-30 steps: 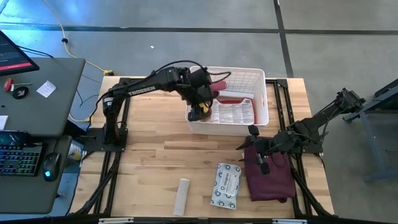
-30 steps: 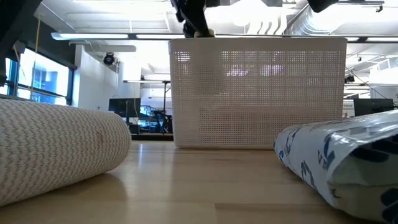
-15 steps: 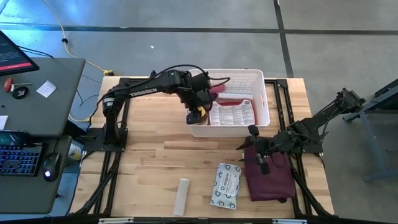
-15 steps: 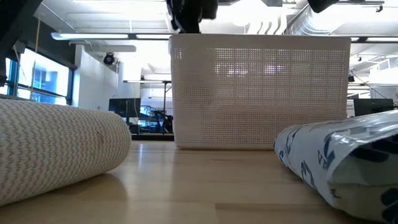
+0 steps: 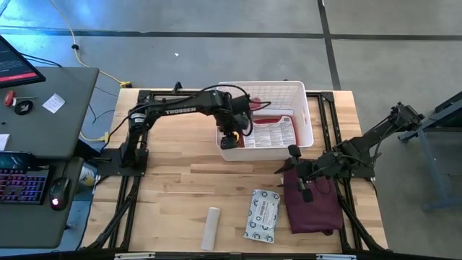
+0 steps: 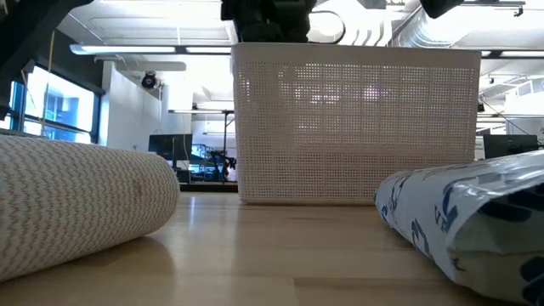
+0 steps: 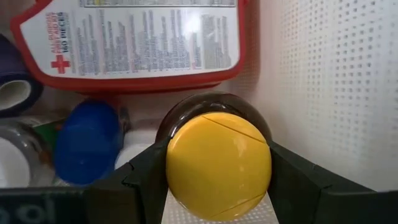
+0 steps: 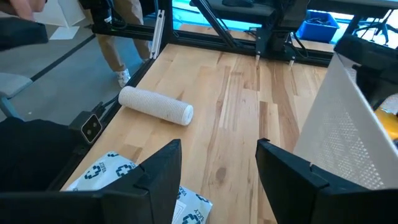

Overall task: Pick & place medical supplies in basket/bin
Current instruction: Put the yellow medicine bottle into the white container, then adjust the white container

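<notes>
My left gripper [image 5: 229,139] reaches down into the near-left corner of the white lattice basket [image 5: 304,108], shut on a dark bottle with a yellow lid [image 7: 217,163]. In the left wrist view, the red first-aid case [image 7: 137,37], a blue item [image 7: 87,142] and a purple roll [image 7: 13,87] lie in the basket beside the bottle. A white roll [image 5: 211,227] and a grey-white packet [image 5: 262,214] lie flat on the table near its near edge. My right gripper [image 5: 303,182] waits open over the maroon cloth [image 5: 315,208]. My left gripper holds the bottle pinched between its two fingers [image 7: 144,182], one on each side, just under the yellow lid [image 7: 249,143]. The fingers come from above, pointing down, and the bottle stands upright with its lid toward the wrist. Whether its base rests on anything, I cannot tell.
The basket's lattice wall [image 6: 357,127] stands at the table's far middle. Roll [image 6: 76,204] and packet [image 6: 459,221] fill the low view's foreground. Bare wood [image 5: 180,180] lies between the basket and these items. A desk with a keyboard stands left of the table.
My left gripper has gone down with the bottle, from just above the basket's rim to inside its near-left corner. The bottle's yellow lid has dropped behind the lattice wall in the low view.
</notes>
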Controlling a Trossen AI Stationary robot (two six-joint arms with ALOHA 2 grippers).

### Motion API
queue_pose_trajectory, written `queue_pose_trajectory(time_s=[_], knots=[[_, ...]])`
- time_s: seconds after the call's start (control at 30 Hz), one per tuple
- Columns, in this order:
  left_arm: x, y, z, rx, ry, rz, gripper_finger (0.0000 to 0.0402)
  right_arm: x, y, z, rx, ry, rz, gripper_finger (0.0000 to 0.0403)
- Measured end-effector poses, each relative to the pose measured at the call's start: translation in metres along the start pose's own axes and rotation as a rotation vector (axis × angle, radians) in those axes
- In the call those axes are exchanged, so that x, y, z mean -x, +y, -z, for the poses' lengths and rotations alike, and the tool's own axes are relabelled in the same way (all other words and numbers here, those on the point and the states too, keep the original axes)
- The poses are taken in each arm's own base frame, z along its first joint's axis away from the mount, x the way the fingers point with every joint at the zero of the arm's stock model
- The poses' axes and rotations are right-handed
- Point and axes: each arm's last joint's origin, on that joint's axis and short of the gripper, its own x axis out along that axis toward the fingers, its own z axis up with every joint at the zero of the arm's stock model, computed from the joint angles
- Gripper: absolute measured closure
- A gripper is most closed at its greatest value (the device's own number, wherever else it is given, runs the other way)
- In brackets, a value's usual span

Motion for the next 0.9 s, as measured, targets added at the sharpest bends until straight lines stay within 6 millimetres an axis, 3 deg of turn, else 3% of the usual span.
queue_pose_trajectory(time_s=[0.2,0.37,0.63,0.9], knots=[[-0.016,0.007,-0.001,0.002,0.028,0.012,0.0143,0.000,0.000,0.002,-0.002,0.018,0.000,0.0206],[-0.015,0.006,-0.002,0.010,0.018,-0.010,0.0107,0.000,0.000,0.002,-0.001,0.025,0.000,0.0206],[0.001,0.004,-0.006,0.021,0.013,-0.018,0.0053,0.000,0.000,0.003,-0.001,0.026,0.000,0.0205],[0.031,-0.001,-0.016,0.024,-0.052,-0.022,0.0039,0.000,0.000,0.003,-0.004,0.029,-0.004,0.0206]])
